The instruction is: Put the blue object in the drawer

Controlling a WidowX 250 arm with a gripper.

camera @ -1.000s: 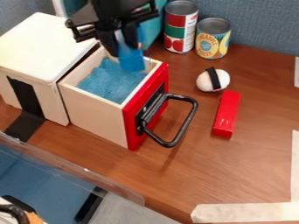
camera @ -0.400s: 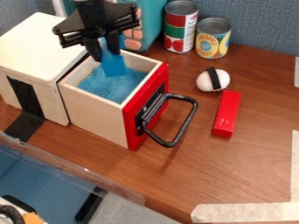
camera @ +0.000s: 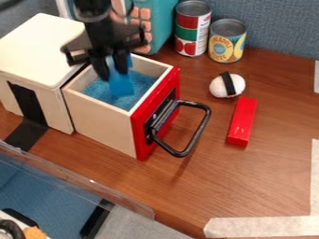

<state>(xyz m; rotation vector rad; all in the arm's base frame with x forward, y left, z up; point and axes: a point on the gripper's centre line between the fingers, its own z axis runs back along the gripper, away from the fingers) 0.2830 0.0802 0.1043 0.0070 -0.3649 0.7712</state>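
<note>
My black gripper (camera: 112, 72) hangs over the back part of the pulled-out drawer (camera: 98, 122), shut on the blue object (camera: 121, 85). The blue object points downward, its lower end within the drawer's opening, above or against the blue lining (camera: 142, 83); whether it touches the lining I cannot tell. The drawer has pale wooden walls, a red front and a black handle (camera: 198, 128) on its right.
The white-topped cabinet (camera: 38, 49) adjoins the drawer's left. Behind stand a teal object (camera: 161, 21) and two cans (camera: 192, 29) (camera: 226, 41). A white object with a black band (camera: 227, 85) and a red block (camera: 242, 122) lie to the right.
Holding the blue object, the gripper has moved left from its first position and then down, bringing the object lower into the drawer's opening. The drawer has stayed put.
</note>
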